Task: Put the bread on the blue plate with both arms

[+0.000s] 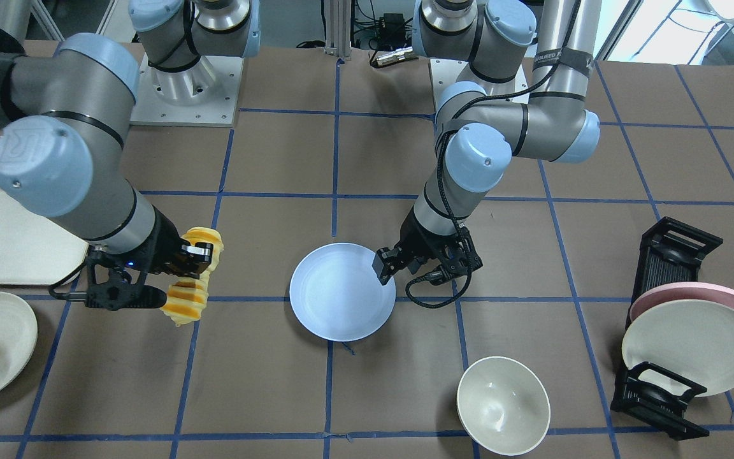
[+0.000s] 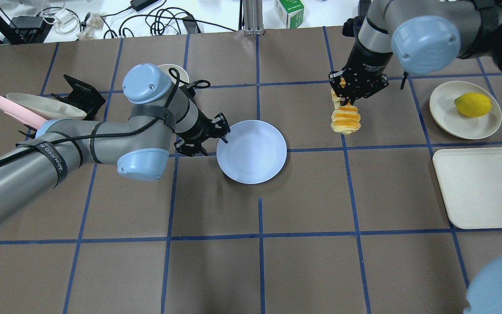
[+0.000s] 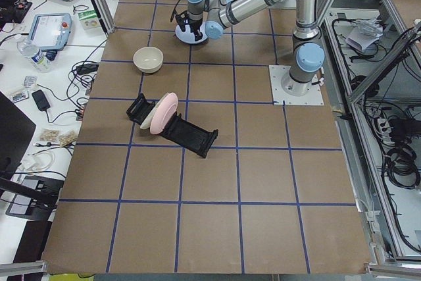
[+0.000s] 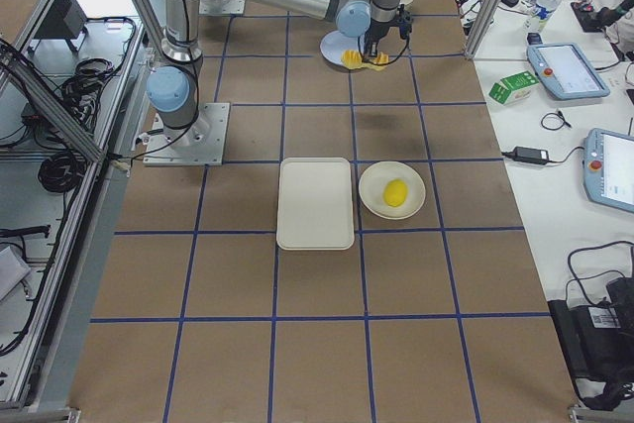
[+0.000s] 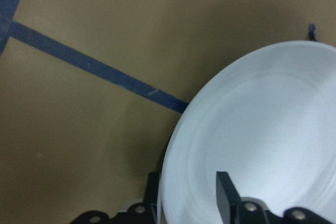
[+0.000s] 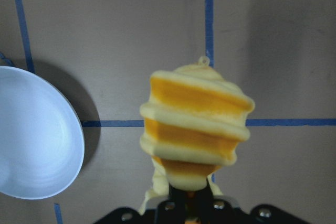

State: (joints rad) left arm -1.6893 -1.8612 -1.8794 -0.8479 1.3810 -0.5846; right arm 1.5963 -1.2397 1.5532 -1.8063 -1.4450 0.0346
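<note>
Left tool [image 2: 224, 138] is opening above the rim of the blue plate [image 2: 255, 152] mid-surface [image 2: 303, 196], and well right of it the bread [image 2: 345, 120] hangs clamped mid-length in the right tool [image 2: 346, 99]; it looks light, soft, squashy and non-fragile, so a middle grip suits.

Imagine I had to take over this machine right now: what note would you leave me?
Left gripper: opening just above the rim of the blue plate, not holding it.
Right gripper: shut on the bread, which hangs from it off to the plate's side, not touching it.
Done: the bread is grasped.
Left: bring the bread over the plate, set it down, and open the right gripper.
</note>
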